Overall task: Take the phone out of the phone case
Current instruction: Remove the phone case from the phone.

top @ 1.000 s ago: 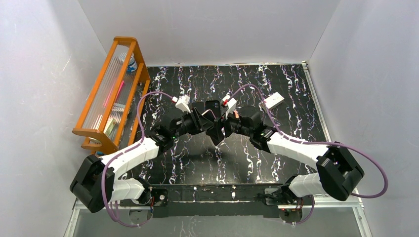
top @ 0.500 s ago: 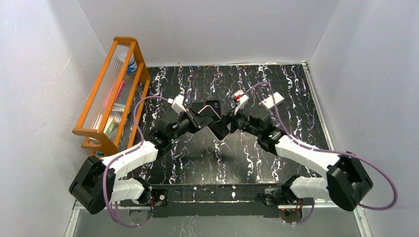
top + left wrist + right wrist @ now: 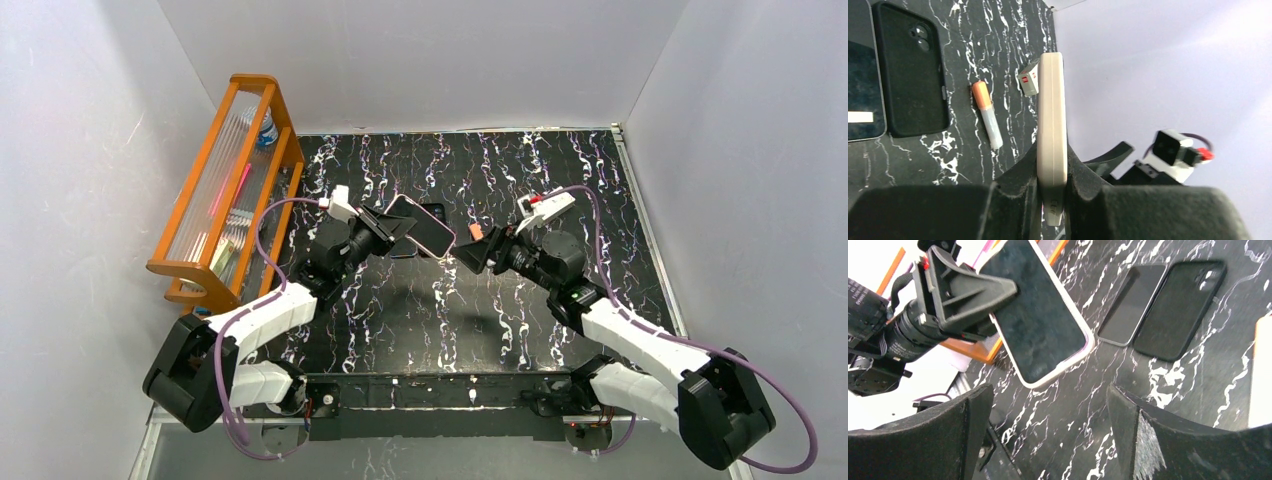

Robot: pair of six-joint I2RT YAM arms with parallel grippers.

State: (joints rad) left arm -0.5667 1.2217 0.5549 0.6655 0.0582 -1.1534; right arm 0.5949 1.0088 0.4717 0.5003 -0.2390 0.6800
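My left gripper (image 3: 392, 229) is shut on a phone in a pale cream case (image 3: 421, 226) and holds it above the mat. In the left wrist view the phone (image 3: 1052, 115) stands edge-on between the jaws of the left gripper (image 3: 1052, 172). My right gripper (image 3: 470, 254) is open and empty, a little to the right of the phone. In the right wrist view the cased phone (image 3: 1040, 315) shows screen-on, beyond the open right gripper (image 3: 1048, 425).
A bare phone (image 3: 1133, 302) and an empty black case (image 3: 1178, 310) lie side by side on the marbled mat. An orange-capped tube (image 3: 987, 115) and a small white box (image 3: 1029, 82) lie near them. An orange wooden rack (image 3: 225, 190) stands at the left wall.
The two grippers met at the cased phone in the middle. The right gripper has let go and drawn back to the right; the left has lifted the phone a little.
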